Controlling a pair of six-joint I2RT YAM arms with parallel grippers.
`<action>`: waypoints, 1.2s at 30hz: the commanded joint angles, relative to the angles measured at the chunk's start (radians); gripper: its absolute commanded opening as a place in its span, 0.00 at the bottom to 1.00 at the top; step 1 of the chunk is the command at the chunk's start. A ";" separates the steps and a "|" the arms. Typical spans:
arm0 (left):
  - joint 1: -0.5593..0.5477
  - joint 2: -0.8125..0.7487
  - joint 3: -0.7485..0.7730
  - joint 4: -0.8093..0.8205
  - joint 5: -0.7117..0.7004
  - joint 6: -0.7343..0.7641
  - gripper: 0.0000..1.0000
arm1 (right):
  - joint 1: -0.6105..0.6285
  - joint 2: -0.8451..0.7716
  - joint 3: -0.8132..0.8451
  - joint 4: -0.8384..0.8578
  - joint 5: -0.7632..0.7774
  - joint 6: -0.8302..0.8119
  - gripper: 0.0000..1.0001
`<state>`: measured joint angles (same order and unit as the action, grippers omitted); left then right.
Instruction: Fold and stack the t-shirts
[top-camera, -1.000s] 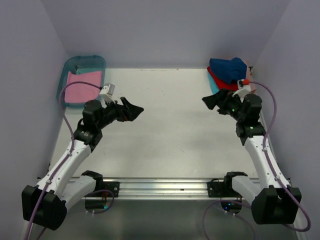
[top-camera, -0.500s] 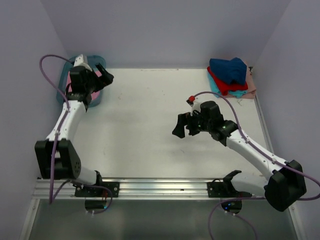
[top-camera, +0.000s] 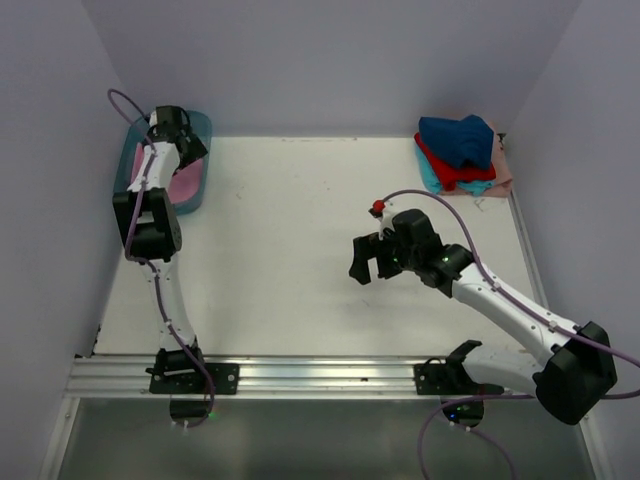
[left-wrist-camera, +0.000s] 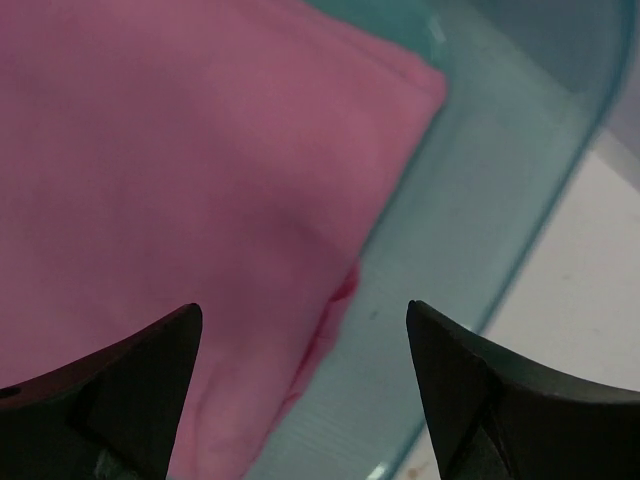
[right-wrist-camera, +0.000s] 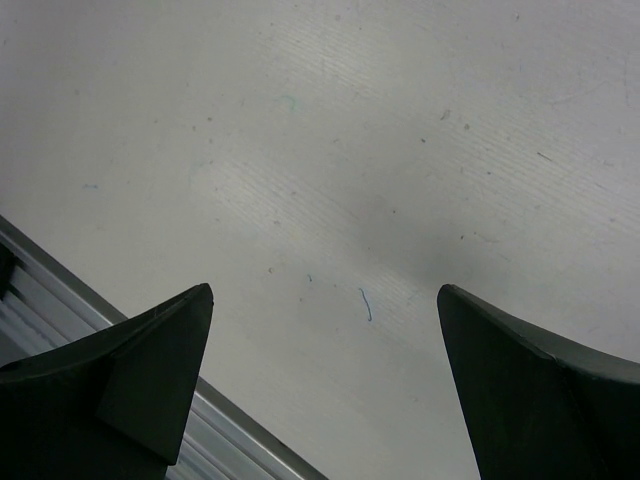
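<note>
A plain pink folded cloth t-shirt (left-wrist-camera: 200, 150) fills a teal translucent plastic bin (left-wrist-camera: 480, 230). The pile shows a navy blue cloth shirt (top-camera: 458, 138), a red shirt (top-camera: 460, 176), a teal shirt (top-camera: 427, 175) and a peach shirt (top-camera: 504, 172). The white flat tabletop (right-wrist-camera: 330, 150) bears faint dark specks.

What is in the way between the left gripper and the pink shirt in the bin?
Nothing visible. The left gripper hangs open over the teal bin, and the pink shirt lies bare right under it. The bin's wall runs off to one side, not between them.
</note>
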<state>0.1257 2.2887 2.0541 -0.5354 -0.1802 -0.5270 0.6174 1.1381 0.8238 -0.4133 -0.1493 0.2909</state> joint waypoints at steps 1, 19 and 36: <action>0.066 0.066 0.066 -0.116 -0.085 0.004 0.87 | 0.007 -0.026 -0.011 -0.035 0.044 -0.006 0.99; 0.140 0.087 -0.061 0.023 0.079 0.067 0.24 | 0.010 0.026 -0.006 0.007 0.036 0.027 0.99; 0.095 -0.463 -0.126 0.124 0.353 -0.047 0.00 | 0.008 0.037 -0.023 0.071 0.062 0.019 0.99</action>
<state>0.2527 2.0182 1.8889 -0.4900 0.0734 -0.5320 0.6220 1.1709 0.7971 -0.3962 -0.0963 0.3065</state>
